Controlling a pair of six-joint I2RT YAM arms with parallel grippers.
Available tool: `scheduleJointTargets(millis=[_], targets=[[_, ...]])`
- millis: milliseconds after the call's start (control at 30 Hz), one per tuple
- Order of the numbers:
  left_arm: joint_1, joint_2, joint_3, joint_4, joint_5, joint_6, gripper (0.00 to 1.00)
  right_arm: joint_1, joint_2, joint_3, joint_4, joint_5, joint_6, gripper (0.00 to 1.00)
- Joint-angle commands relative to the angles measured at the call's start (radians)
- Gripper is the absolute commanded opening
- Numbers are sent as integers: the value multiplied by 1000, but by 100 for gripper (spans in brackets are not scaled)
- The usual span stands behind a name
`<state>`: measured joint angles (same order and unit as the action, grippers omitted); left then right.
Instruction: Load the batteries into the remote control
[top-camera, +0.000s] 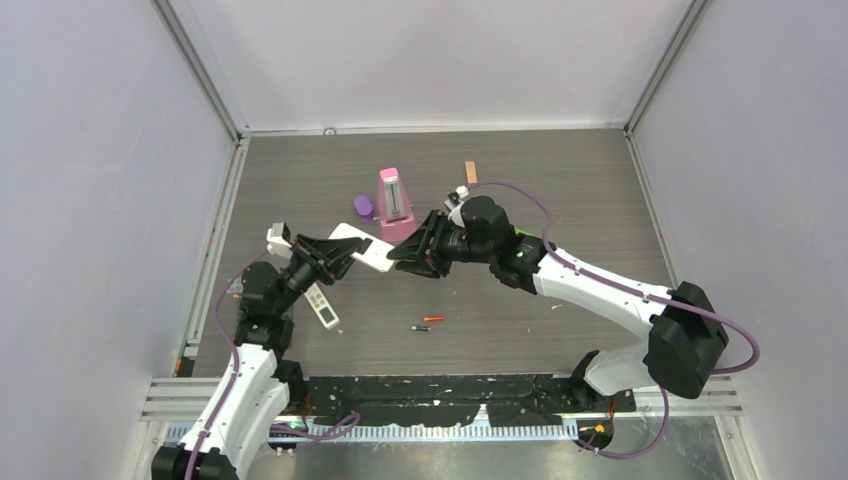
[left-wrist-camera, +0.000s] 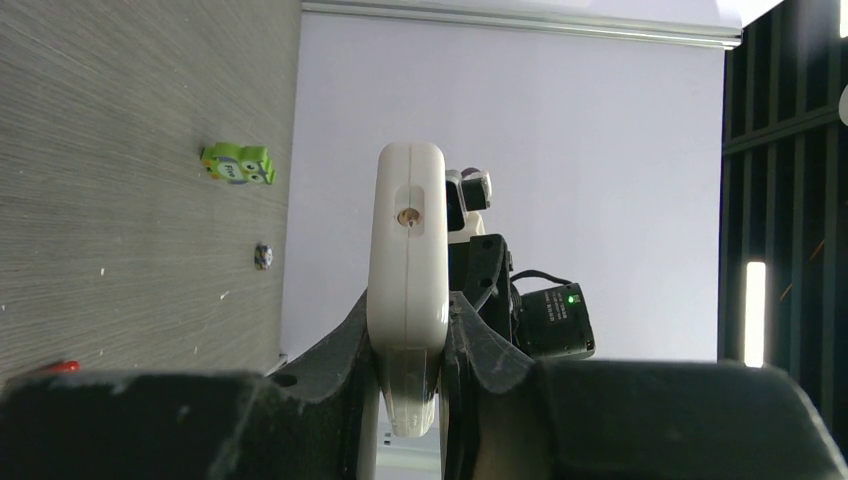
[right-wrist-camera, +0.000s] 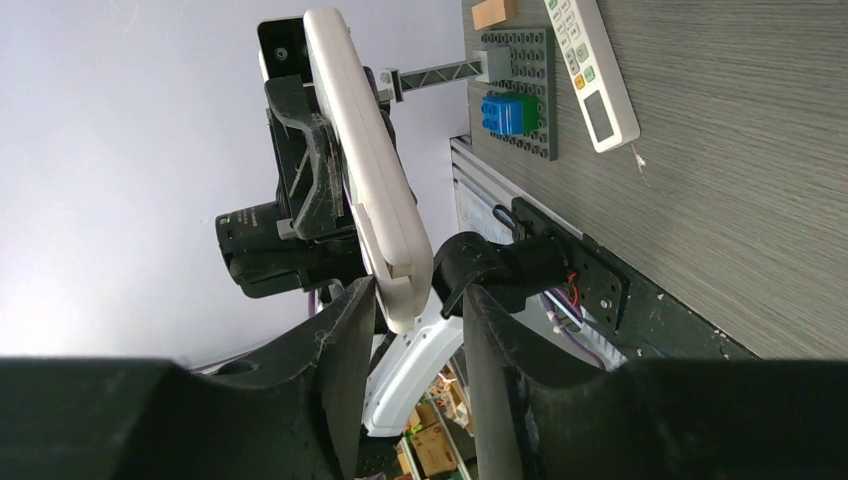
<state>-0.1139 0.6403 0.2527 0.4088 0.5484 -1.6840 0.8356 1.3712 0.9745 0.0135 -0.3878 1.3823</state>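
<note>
My left gripper is shut on a white remote control and holds it in the air, flat. The remote's free end sits between the fingers of my right gripper, which is open, with a gap on each side. Two batteries lie on the table in front of the arms: a red-orange one and a dark one. The red tip of a battery shows at the edge of the left wrist view.
A second white remote with buttons lies on the table near the left arm. A pink upright object, a purple piece and a wooden block stand farther back. A grey brick plate and a green toy are also on the table.
</note>
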Motion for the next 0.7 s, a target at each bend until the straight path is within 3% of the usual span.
scheduleJointTargets(millis=[0, 367, 667], targets=[[-1, -14, 10, 76, -5, -14, 0, 1, -30, 21, -3, 18, -14, 44], [-1, -22, 13, 76, -1, -21, 0, 3, -17, 8, 27, 14, -31, 49], [-1, -7, 17, 161, 10, -24, 0, 17, 18, 12, 19, 25, -61, 44]])
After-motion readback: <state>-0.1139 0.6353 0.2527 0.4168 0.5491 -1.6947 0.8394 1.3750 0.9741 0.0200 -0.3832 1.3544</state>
